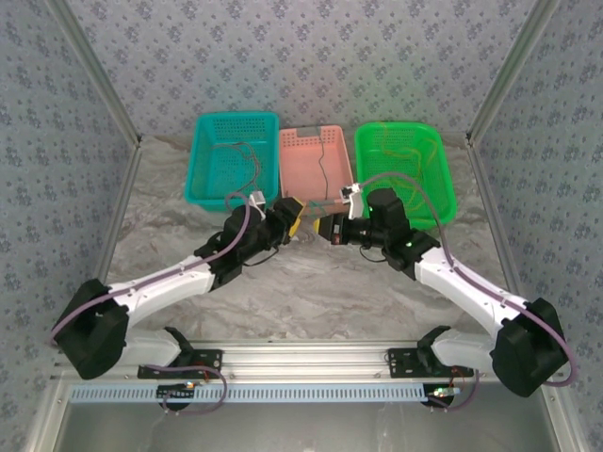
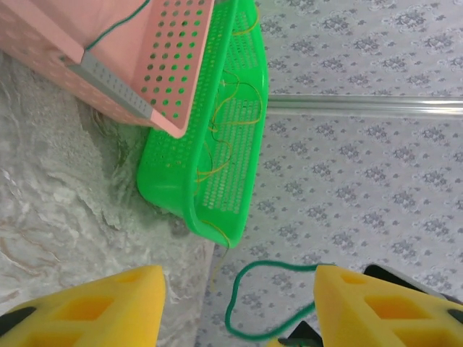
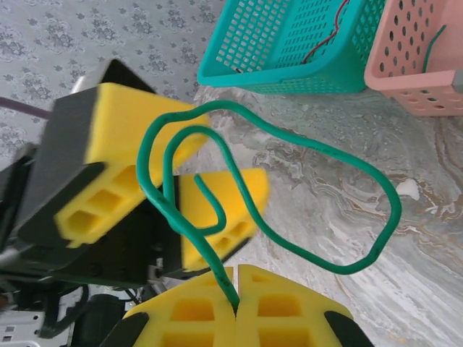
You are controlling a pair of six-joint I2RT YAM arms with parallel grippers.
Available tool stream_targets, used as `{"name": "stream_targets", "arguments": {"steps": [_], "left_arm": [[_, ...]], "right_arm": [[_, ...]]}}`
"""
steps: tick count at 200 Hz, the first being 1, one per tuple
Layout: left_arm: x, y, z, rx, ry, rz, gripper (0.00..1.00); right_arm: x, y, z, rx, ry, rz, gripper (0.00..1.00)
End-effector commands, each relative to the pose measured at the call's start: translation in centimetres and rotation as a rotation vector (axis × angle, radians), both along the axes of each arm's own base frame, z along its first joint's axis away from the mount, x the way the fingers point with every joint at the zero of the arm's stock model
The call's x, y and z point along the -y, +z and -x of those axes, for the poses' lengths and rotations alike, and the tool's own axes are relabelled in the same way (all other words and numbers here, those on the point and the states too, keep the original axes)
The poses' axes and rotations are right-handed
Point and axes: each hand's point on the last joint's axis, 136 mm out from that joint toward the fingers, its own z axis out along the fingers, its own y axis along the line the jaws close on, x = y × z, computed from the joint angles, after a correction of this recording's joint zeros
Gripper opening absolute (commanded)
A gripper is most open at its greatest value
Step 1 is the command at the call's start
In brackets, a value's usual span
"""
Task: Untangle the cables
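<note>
**Two robot claws meet over one green cable, in front of three baskets**

At the far left of the table [image 1: 311,292] sits a teal basket [image 1: 236,118] with thin red cables lying in it. Just near of it, reaching in from the left, the left claw [image 2: 239,303] has its yellow foam pads apart and grips nothing. A curl of the green cable [image 3: 221,106] hangs in the gap between the pads.

In the middle is a pink basket [image 1: 300,165] with a single thin cable on its floor. The two claws face each other just in front of it.

The right claw [image 3: 237,278] is shut on the green cable, with one end pinched between its foam tips. From there the cable rises in two open loops, one small and one wide. The loops are in the air above the table and pass in front of the left claw.

At the far right, a green basket [image 1: 396,126] holds fine yellow cables.

The green cable looks very light and thin. It looks soft enough to bend anywhere, yet springy enough to keep its curls. Its smooth sheath may slip through the foam if pulled hard. The best place to grip is probably the free-end curl between the left claw's pads. The left claw could close there and draw away gently so the loops open rather than tighten.
</note>
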Motion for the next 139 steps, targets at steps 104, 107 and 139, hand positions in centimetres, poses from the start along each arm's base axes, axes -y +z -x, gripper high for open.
{"name": "stream_targets", "arguments": {"steps": [104, 107, 139], "left_arm": [[1.77, 3.79, 0.18, 0.021, -0.044, 0.145, 0.31], [1.82, 3.81, 0.22, 0.021, -0.046, 0.145, 0.3], [2.01, 3.98, 0.3, 0.024, -0.048, 0.143, 0.26]], "right_arm": [[-0.75, 1.05, -0.45, 0.026, -0.01, -0.044, 0.0], [-0.74, 0.93, -0.5, 0.024, -0.011, -0.041, 0.0], [-0.76, 0.67, -0.48, 0.023, -0.012, -0.038, 0.0]]}}
